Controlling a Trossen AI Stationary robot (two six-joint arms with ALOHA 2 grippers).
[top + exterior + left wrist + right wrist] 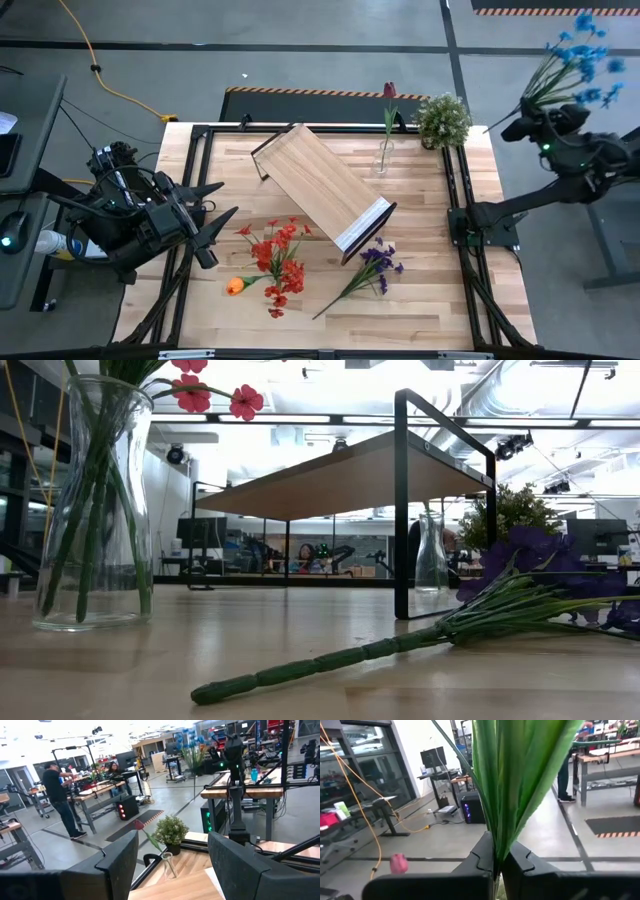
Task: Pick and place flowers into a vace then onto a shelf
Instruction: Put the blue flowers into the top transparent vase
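Right gripper: your right gripper sits off the desk's 2 o'clock corner, clamped tight on the green stalks of the blue flowers; the wrist view shows the stalks pinched between its two dark fingers.
Left gripper: your left gripper hangs over the desk's 9 o'clock edge, fingers spread wide with nothing between them, pointing toward 3 o'clock.
Shelf: you have the shelf at the desk's centre, lying diagonally, white-edged end toward 5 o'clock.
Red flowers: you see them in a glass vase on the desk at 7 o'clock, with an orange bloom beside them.
Purple flowers: these lie at 5 o'clock, just beside the shelf's white end.
Vase: another glass vase stands at 1 o'clock, holding one dark maroon stem.
Potted plant: it stands near the vase, closer to the 2 o'clock corner.
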